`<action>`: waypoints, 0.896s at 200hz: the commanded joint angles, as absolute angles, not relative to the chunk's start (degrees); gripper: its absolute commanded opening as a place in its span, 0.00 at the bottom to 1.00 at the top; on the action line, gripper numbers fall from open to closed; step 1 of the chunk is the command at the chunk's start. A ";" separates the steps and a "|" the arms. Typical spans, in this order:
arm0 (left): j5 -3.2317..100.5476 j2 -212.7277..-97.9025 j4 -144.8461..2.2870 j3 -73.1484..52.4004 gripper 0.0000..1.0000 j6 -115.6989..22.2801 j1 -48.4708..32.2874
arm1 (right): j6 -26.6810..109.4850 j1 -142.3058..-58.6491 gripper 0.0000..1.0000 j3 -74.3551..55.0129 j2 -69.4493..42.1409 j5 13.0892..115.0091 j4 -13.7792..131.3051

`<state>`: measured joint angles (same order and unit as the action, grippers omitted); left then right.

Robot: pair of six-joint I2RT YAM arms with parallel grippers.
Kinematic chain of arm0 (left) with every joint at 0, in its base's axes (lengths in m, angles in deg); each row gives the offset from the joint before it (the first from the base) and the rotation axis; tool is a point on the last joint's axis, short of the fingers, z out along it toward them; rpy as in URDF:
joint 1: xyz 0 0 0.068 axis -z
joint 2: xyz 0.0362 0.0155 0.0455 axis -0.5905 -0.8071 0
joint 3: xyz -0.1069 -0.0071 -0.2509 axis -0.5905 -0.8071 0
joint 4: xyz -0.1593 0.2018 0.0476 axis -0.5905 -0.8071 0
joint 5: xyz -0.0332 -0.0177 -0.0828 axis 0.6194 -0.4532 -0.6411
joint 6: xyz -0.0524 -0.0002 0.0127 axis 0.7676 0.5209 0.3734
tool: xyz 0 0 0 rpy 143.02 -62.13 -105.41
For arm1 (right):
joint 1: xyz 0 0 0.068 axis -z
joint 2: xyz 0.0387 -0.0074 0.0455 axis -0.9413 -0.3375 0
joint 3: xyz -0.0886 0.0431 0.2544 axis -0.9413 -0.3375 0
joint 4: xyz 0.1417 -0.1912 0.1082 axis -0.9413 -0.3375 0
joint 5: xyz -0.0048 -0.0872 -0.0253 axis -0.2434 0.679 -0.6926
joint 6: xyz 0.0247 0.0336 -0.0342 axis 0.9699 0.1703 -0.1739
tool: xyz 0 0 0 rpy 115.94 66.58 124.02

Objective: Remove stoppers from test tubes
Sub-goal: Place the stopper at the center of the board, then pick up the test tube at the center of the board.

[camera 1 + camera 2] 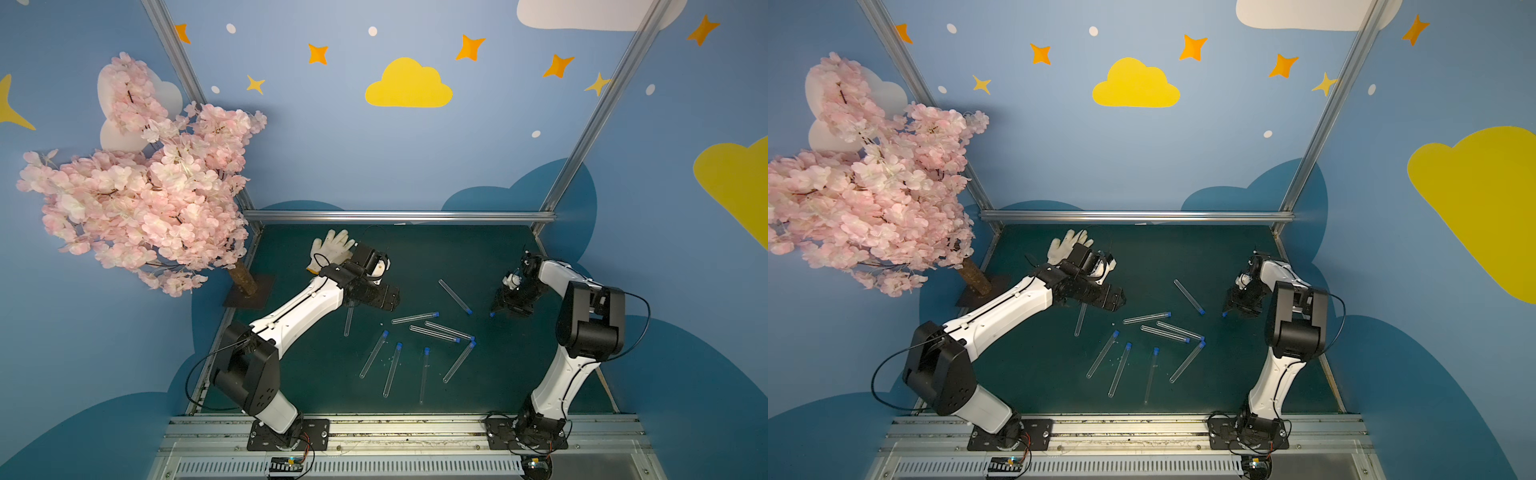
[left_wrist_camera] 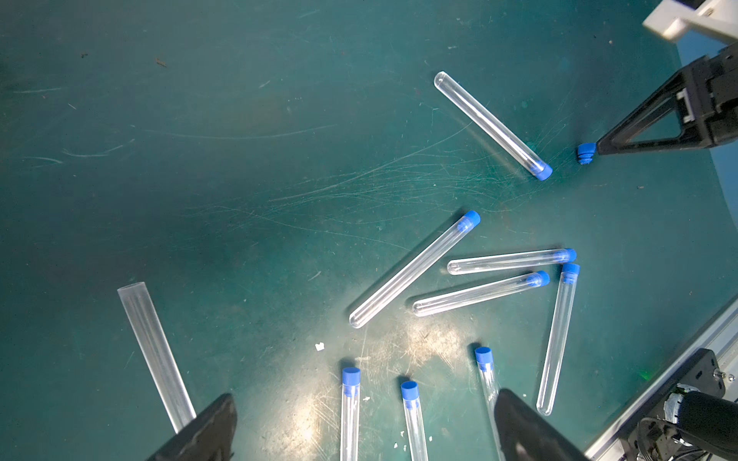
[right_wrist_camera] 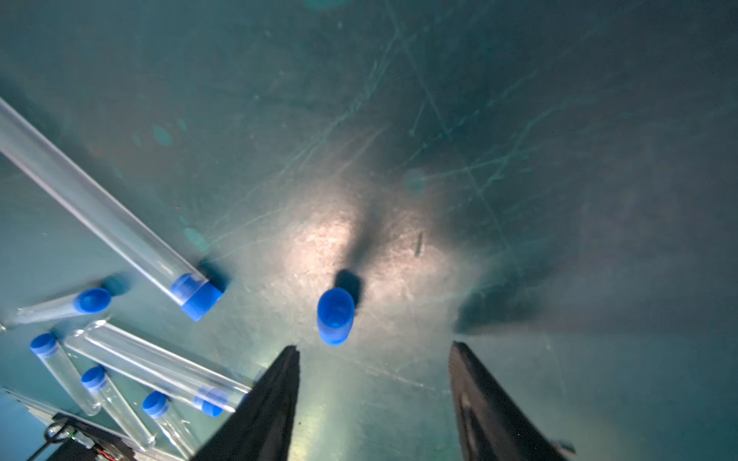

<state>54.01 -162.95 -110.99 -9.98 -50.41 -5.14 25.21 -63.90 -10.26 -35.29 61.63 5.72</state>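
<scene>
Several clear test tubes [image 1: 434, 333] lie scattered on the green mat, all but one plugged with a blue stopper [image 1: 468, 311]. One tube [image 1: 348, 319] [image 2: 153, 351] lies apart with its mouth bare, beside a finger of my left gripper [image 2: 365, 395]. That gripper [image 1: 392, 299] hovers open over the tubes and holds nothing. A loose stopper [image 3: 335, 315] [image 2: 586, 153] [image 1: 1224, 314] rests on the mat just past the fingertips of my right gripper [image 3: 374, 347] [image 1: 496, 309]. Its jaws stand apart with nothing between them. The nearest plugged tube [image 3: 96, 207] lies to one side of the loose stopper.
A white glove [image 1: 330, 247] lies at the back left of the mat, partly under my left wrist. A pink blossom tree [image 1: 137, 187] stands on a dark base plate [image 1: 249, 291] at the left edge. Aluminium rails [image 1: 399, 216] frame the mat.
</scene>
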 commanded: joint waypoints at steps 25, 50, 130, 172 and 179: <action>54.98 -163.46 -114.79 -8.95 1.00 -50.13 -4.99 | 25.16 -65.36 0.77 -7.17 -31.27 61.67 2.85; 56.02 -163.47 -116.78 -9.21 1.00 -50.17 -5.02 | 24.65 -67.32 0.81 -5.87 -29.67 62.68 1.69; 56.43 -164.91 -120.05 -11.64 0.99 -48.63 -5.01 | 23.41 -76.61 0.82 -6.14 -19.38 57.10 0.83; 56.14 -167.85 -120.39 -11.50 0.98 -47.17 -4.14 | 23.94 -81.51 0.83 -15.09 -9.63 43.70 9.28; 56.31 -168.34 -120.38 -11.50 0.97 -47.00 -4.00 | 24.25 -82.52 0.84 -16.85 -8.45 41.95 11.01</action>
